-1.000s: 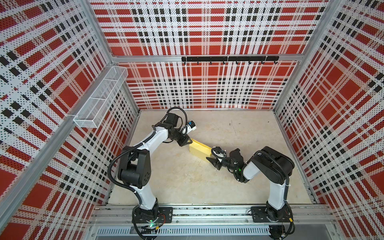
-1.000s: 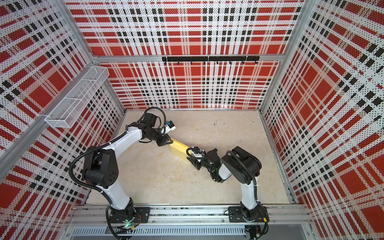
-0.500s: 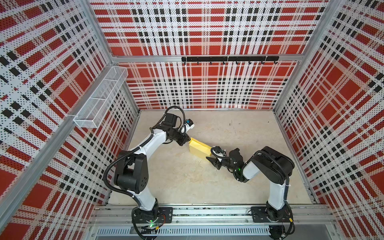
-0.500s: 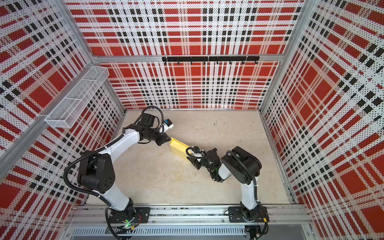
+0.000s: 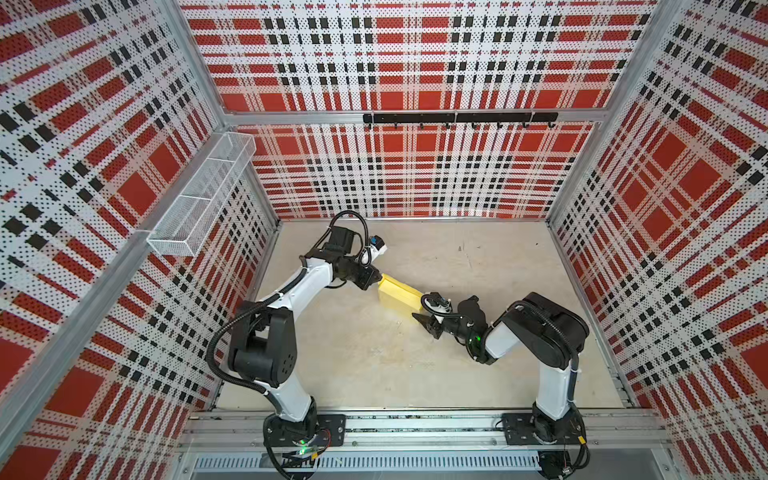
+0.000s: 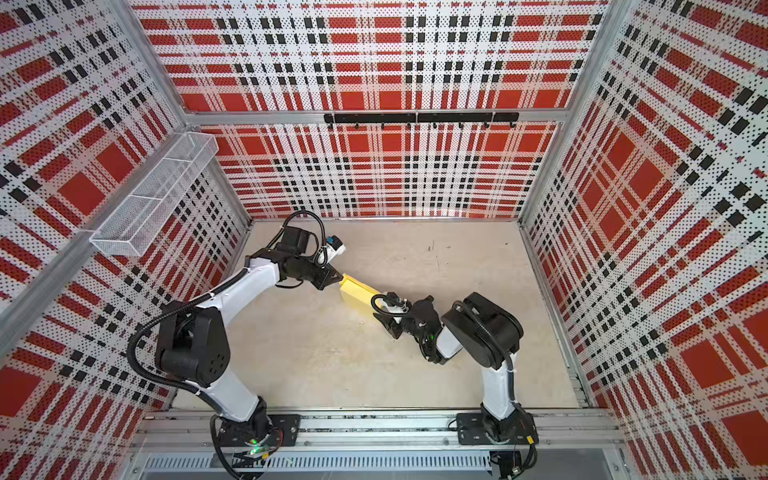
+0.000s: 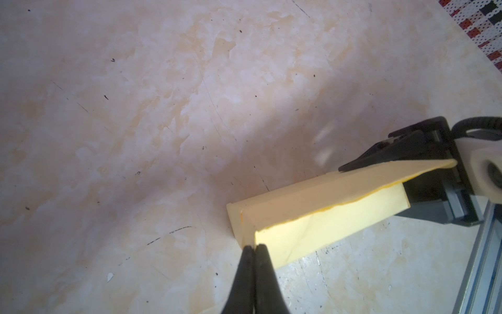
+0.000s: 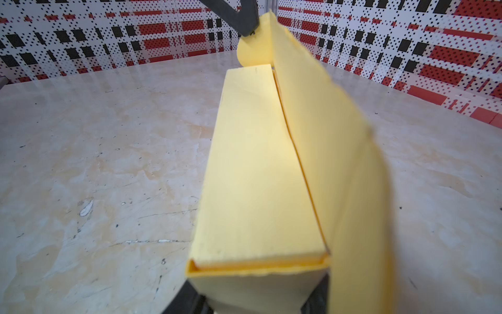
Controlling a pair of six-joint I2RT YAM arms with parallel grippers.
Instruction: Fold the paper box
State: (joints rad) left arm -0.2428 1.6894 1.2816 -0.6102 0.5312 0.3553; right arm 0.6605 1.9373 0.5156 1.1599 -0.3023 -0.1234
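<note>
Pinching an end-flap edge of the pale yellow thin-cardboard paper box (image 5: 399,293), the left gripper (image 7: 254,247) is pressed together. The right gripper (image 8: 252,296) clamps the opposite end. Bare beige marbled tabletop (image 5: 478,266) surrounds the box mid-table, its long flap raised.

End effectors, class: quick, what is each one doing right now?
Left end effector: closed, pinching an end flap of the paper box.
Right end effector: closed around the paper box's opposite end.

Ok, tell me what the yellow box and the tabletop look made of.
The paper box: thin cardboard, matte pale yellow; the loose flap bows and edges look sheet-thin. The tabletop: probably stone or marble-look laminate, smooth, faintly glossy; mottled beige veining, fine dark scratches.
</note>
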